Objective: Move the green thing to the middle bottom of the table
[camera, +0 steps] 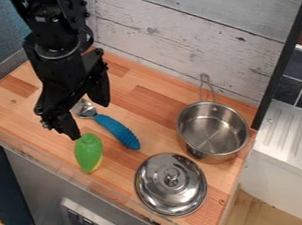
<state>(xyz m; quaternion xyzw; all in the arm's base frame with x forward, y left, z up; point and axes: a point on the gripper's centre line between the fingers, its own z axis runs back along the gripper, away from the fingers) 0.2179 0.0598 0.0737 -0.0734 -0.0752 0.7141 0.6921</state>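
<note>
Camera view, and we have the black arm coming down from the upper left, its gripper [90, 120] hanging low over the left part of the wooden table [158, 97]. We can see its two fingers well apart, a gap between them, and the nearer fingertip is right up at the far end of the green thing [87, 151]! Whether that tip touches it, we cannot tell from this angle. Our green thing lies in the near left part of the table, close to the near edge and left of the middle, its long side running near to far, with a yellowish strip down its lower right side.

Just beyond it and to the right, we've got a spoon [116, 131], lying at a slant: metal bowl toward the far left, ridged blue handle toward the near right. Over on the right side, folks, we find a shiny metal pot [212, 130], its long handle pointing to the far side and leaning toward the whitish plank wall [188, 30]. And nearer to us, just beside the pot, sits a round metal lid [171, 185], knob up, near the table's near edge.
</note>
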